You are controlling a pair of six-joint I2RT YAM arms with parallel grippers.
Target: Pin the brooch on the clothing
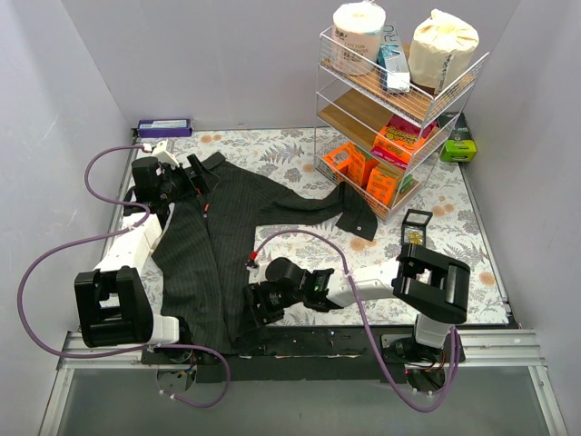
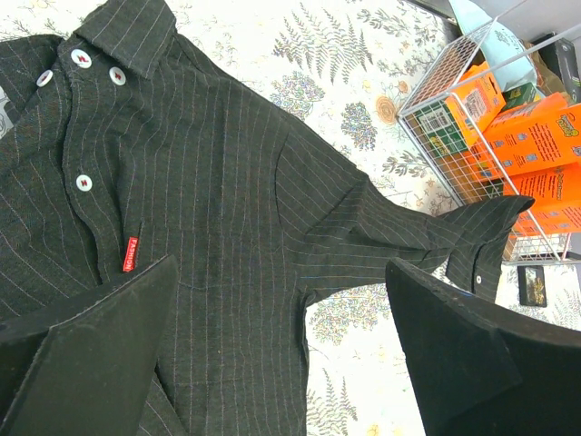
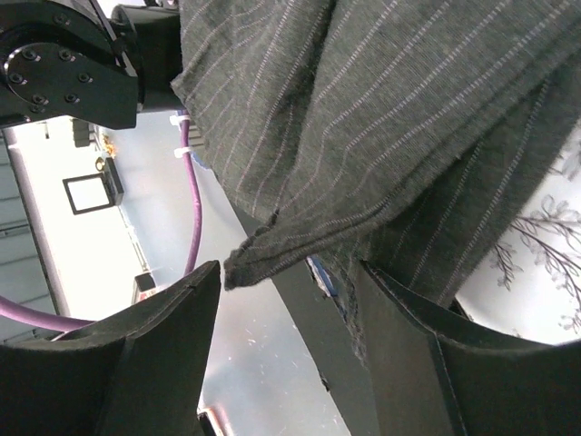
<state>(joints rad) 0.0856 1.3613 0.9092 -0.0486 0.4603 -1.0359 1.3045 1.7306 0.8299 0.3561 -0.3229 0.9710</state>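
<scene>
The black pinstriped shirt (image 1: 218,245) lies flat on the fern-print cloth, collar far left, hem at the near edge. My left gripper (image 1: 193,178) hovers open over the chest; in the left wrist view (image 2: 280,272) I see the shirt (image 2: 209,200), its white buttons (image 2: 83,183) and red label (image 2: 130,254). My right gripper (image 1: 258,305) is open at the hem; in the right wrist view (image 3: 289,272) a hem corner (image 3: 250,263) hangs between the fingers, ungripped. A small golden speck, possibly the brooch (image 1: 415,236), sits in an open black box.
A wire rack (image 1: 399,109) with orange boxes and paper rolls stands at the back right; one sleeve (image 1: 349,209) reaches its foot. A purple box (image 1: 164,126) lies at the back left and a green box (image 1: 458,149) at the right wall. The black table edge (image 1: 318,343) is beside the hem.
</scene>
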